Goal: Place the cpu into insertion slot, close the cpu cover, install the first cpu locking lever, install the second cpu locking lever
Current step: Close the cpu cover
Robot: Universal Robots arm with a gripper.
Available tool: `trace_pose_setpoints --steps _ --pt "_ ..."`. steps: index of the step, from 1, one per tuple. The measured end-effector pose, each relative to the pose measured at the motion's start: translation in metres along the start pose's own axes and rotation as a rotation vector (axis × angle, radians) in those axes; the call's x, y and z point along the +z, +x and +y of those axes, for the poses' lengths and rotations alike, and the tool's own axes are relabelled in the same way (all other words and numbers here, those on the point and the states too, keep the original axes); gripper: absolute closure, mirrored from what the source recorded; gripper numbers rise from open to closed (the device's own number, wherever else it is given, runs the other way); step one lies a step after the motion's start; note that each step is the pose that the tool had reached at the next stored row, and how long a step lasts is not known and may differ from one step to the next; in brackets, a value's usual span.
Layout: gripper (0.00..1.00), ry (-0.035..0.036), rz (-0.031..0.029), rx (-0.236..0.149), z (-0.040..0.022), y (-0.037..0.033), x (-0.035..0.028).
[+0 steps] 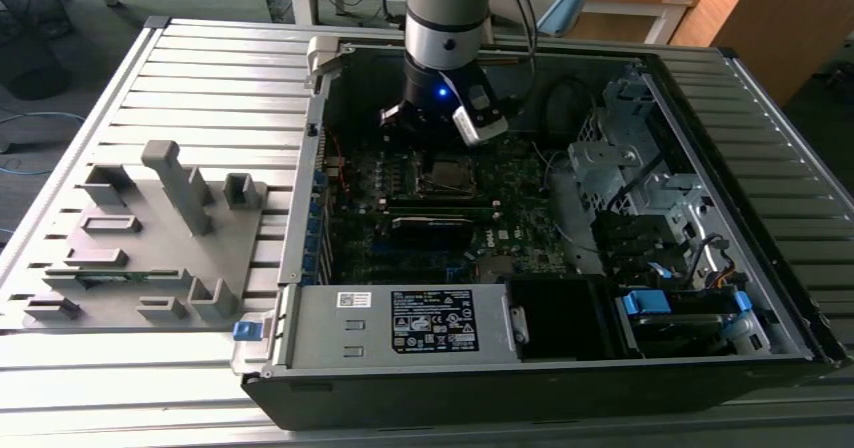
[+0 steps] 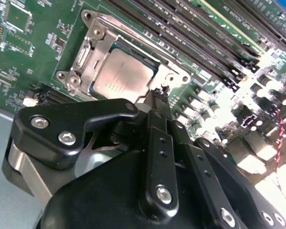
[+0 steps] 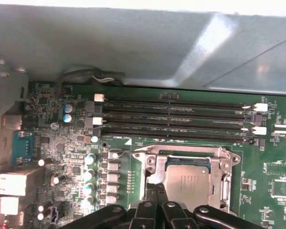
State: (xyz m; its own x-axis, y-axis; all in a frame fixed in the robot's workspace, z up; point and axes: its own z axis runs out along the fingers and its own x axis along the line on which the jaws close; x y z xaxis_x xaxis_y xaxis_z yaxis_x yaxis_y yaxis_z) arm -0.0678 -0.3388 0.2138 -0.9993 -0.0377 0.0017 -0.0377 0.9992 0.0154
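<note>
The cpu, a flat grey metal square, lies in the insertion slot on the green motherboard. The silver cpu cover lies flat around it as a frame. My gripper is shut with nothing between its fingers. Its black tips hang just above one edge of the socket, beside the cpu. In the exterior view the gripper hangs inside the open computer case, just behind the socket. The locking lever on the memory-slot side lies down along the socket's edge, but I cannot make out how the other one stands.
Long black memory slots run beside the socket. The grey case wall rises behind them. A labelled power supply box, drive bays and cables fill the case. A grey fixture plate sits at the exterior view's left.
</note>
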Motion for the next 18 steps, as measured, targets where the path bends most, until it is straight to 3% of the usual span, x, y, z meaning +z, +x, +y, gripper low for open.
trace_pose_setpoints --steps 2,3,15,18 --pt "0.89 -0.0003 -0.0081 0.000 0.0000 0.0000 0.0005" --pt "0.89 -0.0003 -0.0092 0.000 0.0000 -0.0002 0.0007" --pt "0.89 -0.0004 -0.0093 0.000 -0.0008 -0.0203 0.0019" --pt "0.89 -0.0002 -0.0093 0.000 -0.0009 -0.0216 0.0019"
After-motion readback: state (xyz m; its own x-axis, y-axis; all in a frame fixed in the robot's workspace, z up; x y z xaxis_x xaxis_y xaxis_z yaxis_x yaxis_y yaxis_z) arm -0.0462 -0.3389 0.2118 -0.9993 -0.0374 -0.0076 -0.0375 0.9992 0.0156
